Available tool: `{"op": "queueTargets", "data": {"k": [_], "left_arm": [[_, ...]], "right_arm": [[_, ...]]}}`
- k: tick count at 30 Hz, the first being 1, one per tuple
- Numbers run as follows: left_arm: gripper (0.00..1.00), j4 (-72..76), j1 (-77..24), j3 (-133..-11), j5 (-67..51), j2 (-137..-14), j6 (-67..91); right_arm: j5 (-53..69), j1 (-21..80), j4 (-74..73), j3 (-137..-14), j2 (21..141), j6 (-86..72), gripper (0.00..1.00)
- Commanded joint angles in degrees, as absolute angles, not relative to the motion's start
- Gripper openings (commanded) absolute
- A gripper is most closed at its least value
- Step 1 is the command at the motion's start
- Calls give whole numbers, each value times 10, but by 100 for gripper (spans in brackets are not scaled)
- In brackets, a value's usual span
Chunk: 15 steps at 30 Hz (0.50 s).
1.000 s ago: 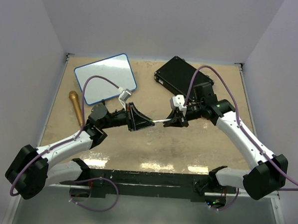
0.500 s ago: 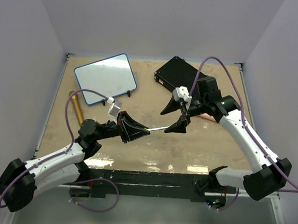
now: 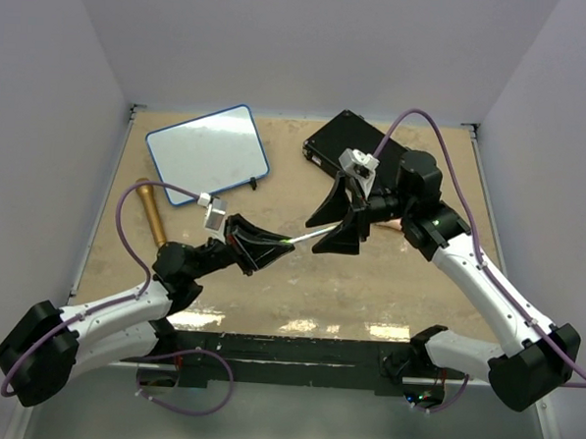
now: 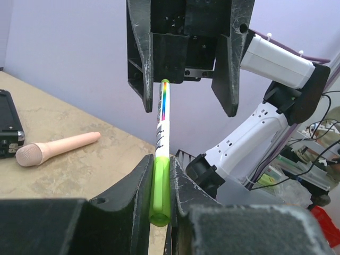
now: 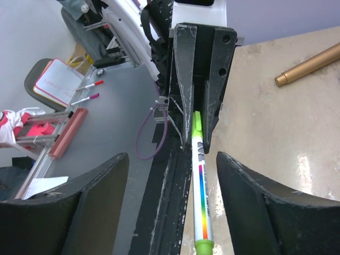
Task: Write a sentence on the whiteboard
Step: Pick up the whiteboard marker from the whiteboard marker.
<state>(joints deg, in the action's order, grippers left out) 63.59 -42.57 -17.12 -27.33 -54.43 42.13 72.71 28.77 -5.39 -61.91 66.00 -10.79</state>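
Note:
The whiteboard [image 3: 208, 152], white with a blue rim, lies flat at the far left, and its face looks blank; the sentence is not in view. My left gripper [image 3: 278, 245] [image 4: 161, 162] is shut on the green cap of a white marker [image 4: 163, 114] [image 5: 202, 196] with a rainbow stripe, held above the table's middle. The marker's other end reaches between the fingers of my right gripper [image 3: 325, 237] [image 5: 172, 156], which stands open around it, jaws well clear of the barrel on both sides.
A black case [image 3: 361, 144] lies at the far right, behind the right arm. A gold cylinder [image 3: 151, 212] [image 5: 313, 61] lies near the table's left edge. A pink microphone-shaped object [image 4: 53, 149] lies on the table beside the case.
My right gripper has opened and let go of the marker's end, and its arm has risen. My left gripper has stayed about where it was, still gripping the marker.

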Motion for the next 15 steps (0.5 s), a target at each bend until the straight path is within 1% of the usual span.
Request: {"op": "queueTargets", "data": {"k": [1, 5, 9, 15], "left_arm": [[0, 700, -432, -194, -250, -553, 396], [0, 697, -432, -194, -248, -551, 396], [0, 676, -432, -199, -250, -543, 388], [0, 542, -432, -239, -257, -519, 338]], "right_arm": [[708, 294, 4, -619, 662, -173, 67], [687, 297, 2, -615, 660, -164, 64], [658, 299, -45, -621, 659, -116, 64], [633, 308, -122, -643, 664, -38, 58]]}}
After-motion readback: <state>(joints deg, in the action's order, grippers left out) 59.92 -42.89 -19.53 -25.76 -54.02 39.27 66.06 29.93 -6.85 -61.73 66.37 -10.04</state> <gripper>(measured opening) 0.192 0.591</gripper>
